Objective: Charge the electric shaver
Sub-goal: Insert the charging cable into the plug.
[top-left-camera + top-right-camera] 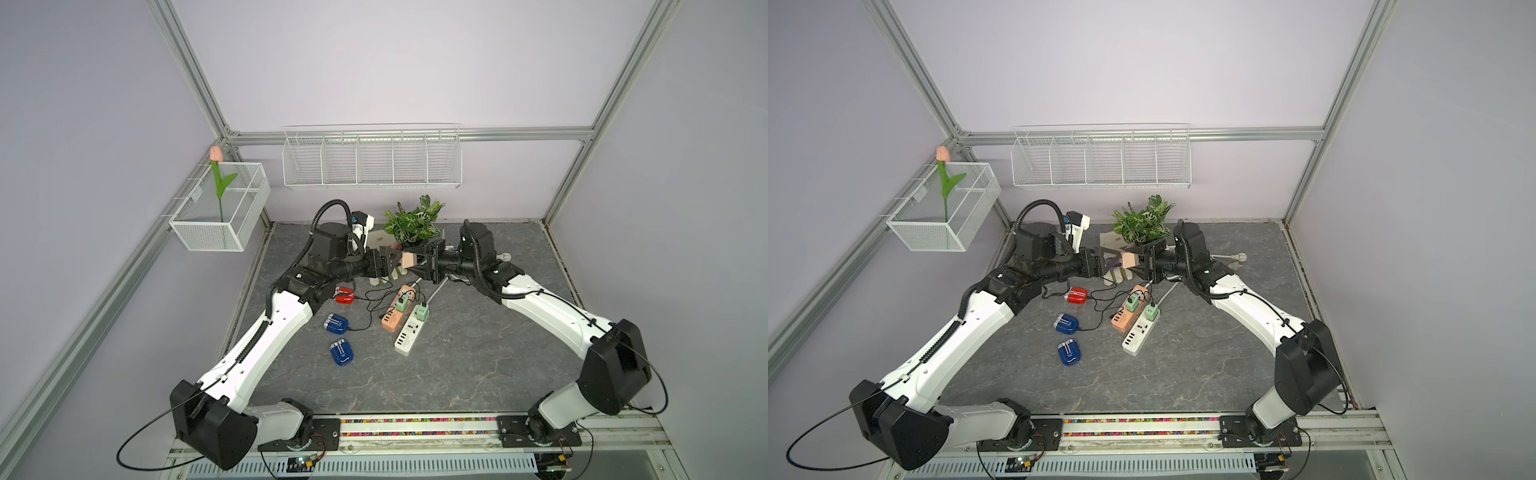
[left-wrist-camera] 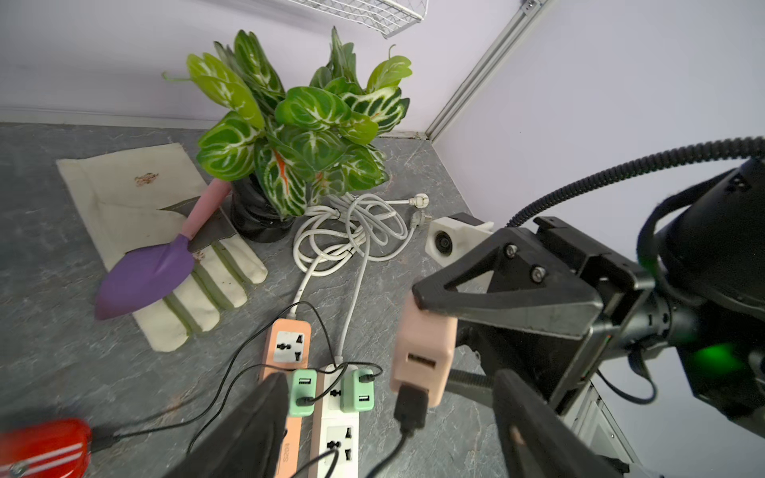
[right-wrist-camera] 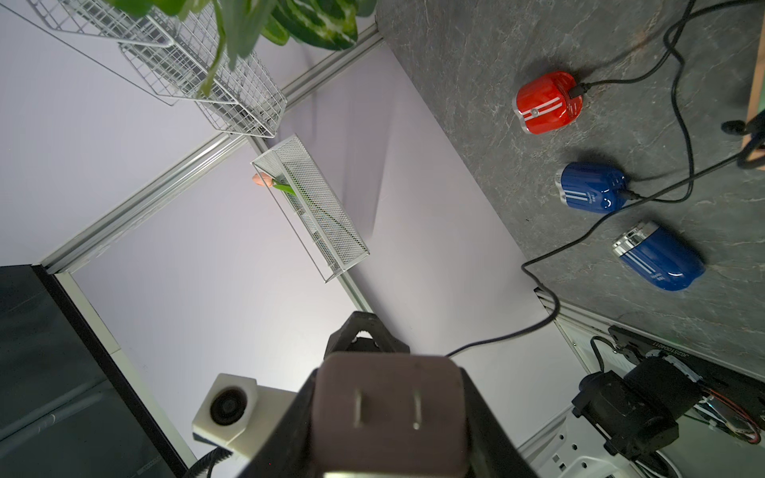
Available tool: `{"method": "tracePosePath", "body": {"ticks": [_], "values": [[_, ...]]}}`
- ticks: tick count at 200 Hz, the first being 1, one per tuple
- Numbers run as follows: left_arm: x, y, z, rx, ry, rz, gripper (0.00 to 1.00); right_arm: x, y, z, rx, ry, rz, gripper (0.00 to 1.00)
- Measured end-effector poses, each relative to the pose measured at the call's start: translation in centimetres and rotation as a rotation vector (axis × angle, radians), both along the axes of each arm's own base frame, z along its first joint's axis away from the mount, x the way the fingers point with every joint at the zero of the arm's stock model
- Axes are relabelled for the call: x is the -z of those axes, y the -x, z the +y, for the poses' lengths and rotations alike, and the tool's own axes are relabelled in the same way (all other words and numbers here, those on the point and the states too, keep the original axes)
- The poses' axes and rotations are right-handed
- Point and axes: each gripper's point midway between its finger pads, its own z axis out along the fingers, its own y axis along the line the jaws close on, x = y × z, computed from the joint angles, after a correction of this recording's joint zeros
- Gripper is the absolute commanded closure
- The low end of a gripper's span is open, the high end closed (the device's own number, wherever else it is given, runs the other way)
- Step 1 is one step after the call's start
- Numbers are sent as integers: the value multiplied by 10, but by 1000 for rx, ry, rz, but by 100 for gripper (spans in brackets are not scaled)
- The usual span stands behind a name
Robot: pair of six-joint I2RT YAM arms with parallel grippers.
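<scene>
Three shavers lie on the slate table [image 1: 478,353]: a red one [image 1: 345,295] and a blue one [image 1: 336,324], each with a black cable in it, and a second blue one [image 1: 341,352] with no cable showing. Above the table my right gripper [image 1: 417,262] is shut on a pink charger adapter [image 1: 408,260] [image 3: 387,397], prongs toward its own camera. A black USB plug [image 2: 410,407] sits in the adapter's port. My left gripper [image 2: 391,374] is open, its fingers wide on either side of that plug and off it. Which shaver this cable reaches I cannot tell.
Under the grippers lie an orange power strip [image 1: 395,309] and a white one [image 1: 409,334], each carrying a green adapter. Behind are a potted plant [image 1: 413,224], a glove with a purple trowel [image 2: 145,277] and a coiled white cord [image 2: 352,231]. Wire baskets [image 1: 372,160] hang on the walls.
</scene>
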Motion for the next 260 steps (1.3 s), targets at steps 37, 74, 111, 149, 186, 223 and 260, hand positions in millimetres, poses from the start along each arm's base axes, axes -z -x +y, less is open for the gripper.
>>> {"method": "tracePosePath", "body": {"ticks": [37,74,111,149,186,223,260], "values": [[6,4,-17,87,20,-4,40,0,0,0,4,-15,18,93],[20,1,-24,108,19,21,47,-6,-2,1,8,-37,7,93],[24,-5,-29,109,31,27,60,-4,-2,2,14,-47,13,93],[25,-4,-36,134,32,10,89,1,-3,0,32,-55,51,93],[29,-4,-37,130,21,25,100,7,-4,-3,39,-47,67,41],[31,-1,-22,53,-60,100,100,13,-5,-39,74,98,-26,22],[13,15,-2,31,-164,139,100,-4,-10,-99,114,339,-205,22]]}}
